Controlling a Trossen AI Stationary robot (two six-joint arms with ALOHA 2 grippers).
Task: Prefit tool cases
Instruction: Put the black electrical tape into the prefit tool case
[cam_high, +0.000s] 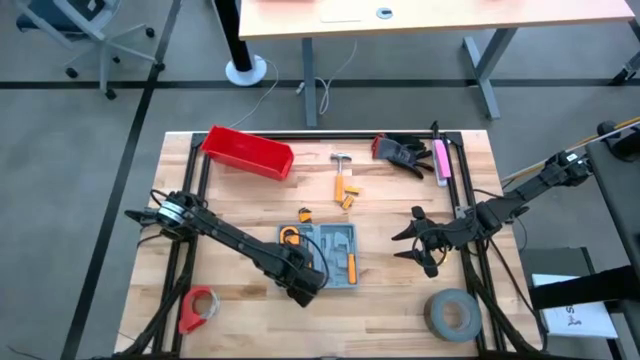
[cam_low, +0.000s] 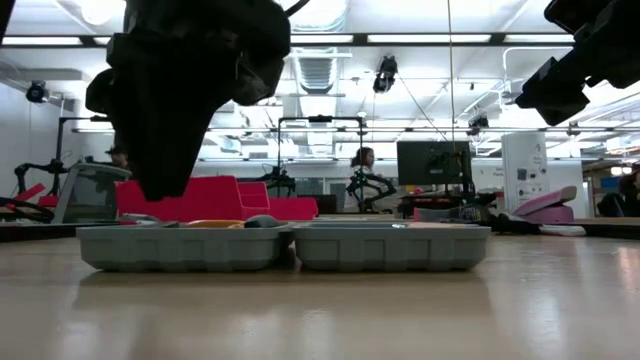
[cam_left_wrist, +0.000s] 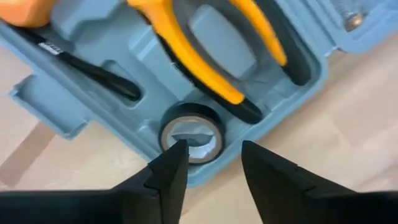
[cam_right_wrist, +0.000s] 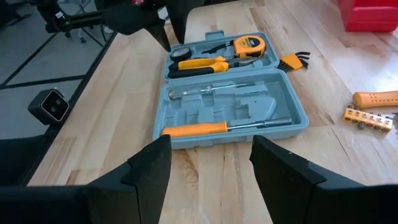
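Case, grey-blue moulded plastic, hinged (cam_high: 331, 256): lies open and flat mid-table, halves side by side, holding yellow-handled pliers (cam_left_wrist: 205, 50) and black tape roll (cam_left_wrist: 191, 132). Left gripper (cam_left_wrist: 211, 163) parted above the roll; right gripper (cam_right_wrist: 210, 163) parted, well apart.

Ceiling strip lights (cam_low: 420, 38) brighten a workshop; a grey floor (cam_high: 60, 180) with dark lines surrounds a light-wood desk (cam_high: 440, 18) and office chair (cam_high: 90, 30).

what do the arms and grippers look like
Both arms are dark, jointed links. The left arm has a silver ring near its base; the right arm carries a black cable. Each ends in two black fingers, tapering and angular, on the left gripper and right gripper.
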